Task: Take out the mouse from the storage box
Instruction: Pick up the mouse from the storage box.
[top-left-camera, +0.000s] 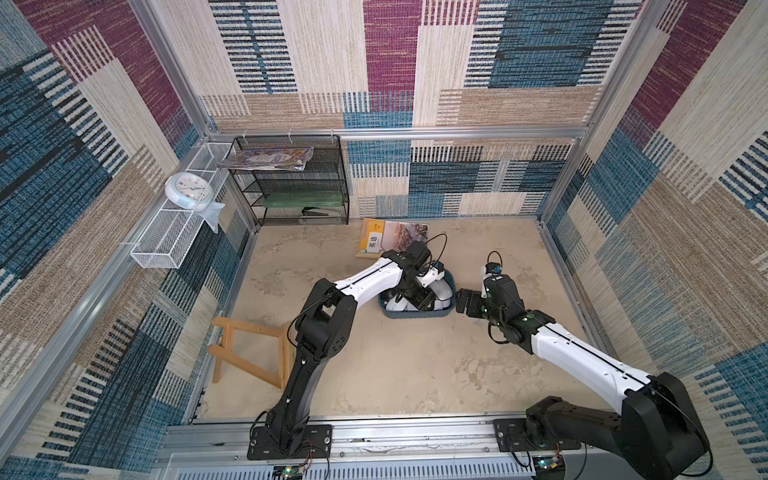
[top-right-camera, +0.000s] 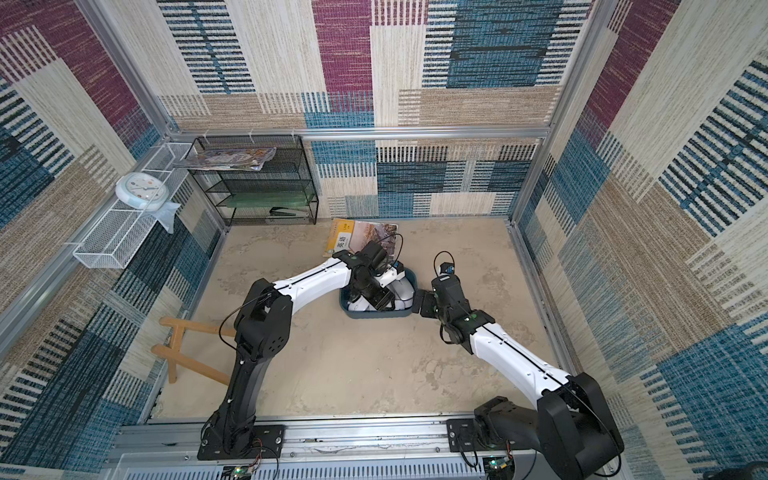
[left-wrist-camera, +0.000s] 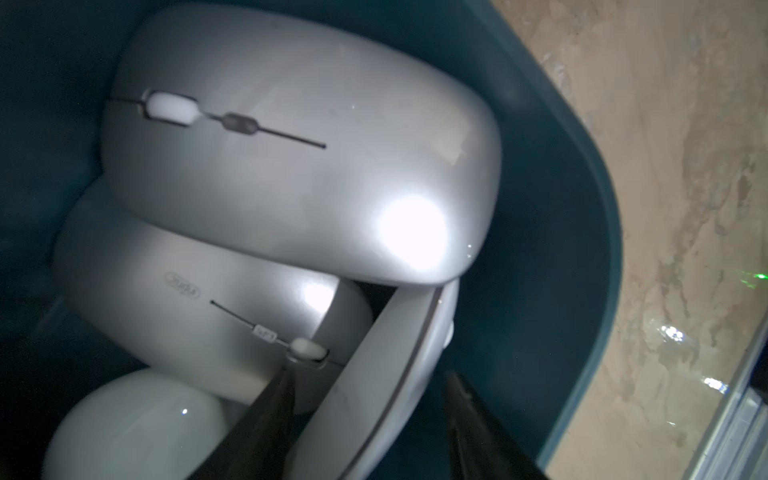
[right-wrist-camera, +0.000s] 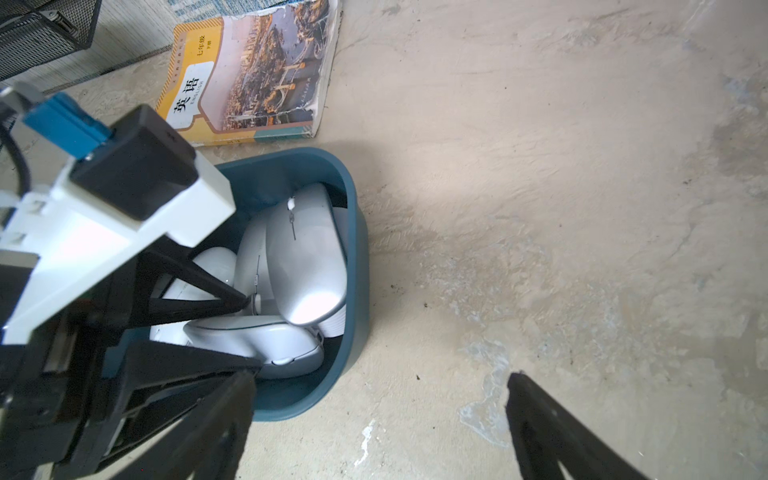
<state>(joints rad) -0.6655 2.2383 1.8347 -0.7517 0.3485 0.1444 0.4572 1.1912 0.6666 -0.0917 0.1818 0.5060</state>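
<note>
The storage box (top-left-camera: 415, 314) (top-right-camera: 376, 314), a shallow teal tub, sits mid-table and holds several silver-white mice. My left gripper (top-left-camera: 420, 296) (top-right-camera: 380, 296) reaches down into it. In the left wrist view its jaws (left-wrist-camera: 371, 372) straddle a mouse (left-wrist-camera: 365, 419) standing on edge, with a dark gap beside one fingertip (left-wrist-camera: 465, 399). A larger silver mouse (left-wrist-camera: 291, 158) (right-wrist-camera: 305, 253) lies on top of the others. My right gripper (right-wrist-camera: 381, 376) (top-left-camera: 465, 301) hangs open and empty over bare table just beside the box wall (right-wrist-camera: 357, 257).
An English textbook (top-left-camera: 392, 239) (right-wrist-camera: 249, 75) lies just behind the box. A black mesh rack (top-left-camera: 291, 183) stands at the back left. Along the left wall are a white wire basket (top-left-camera: 166, 237) and a clock (top-left-camera: 187, 189). A wooden frame (top-left-camera: 249, 349) lies front left.
</note>
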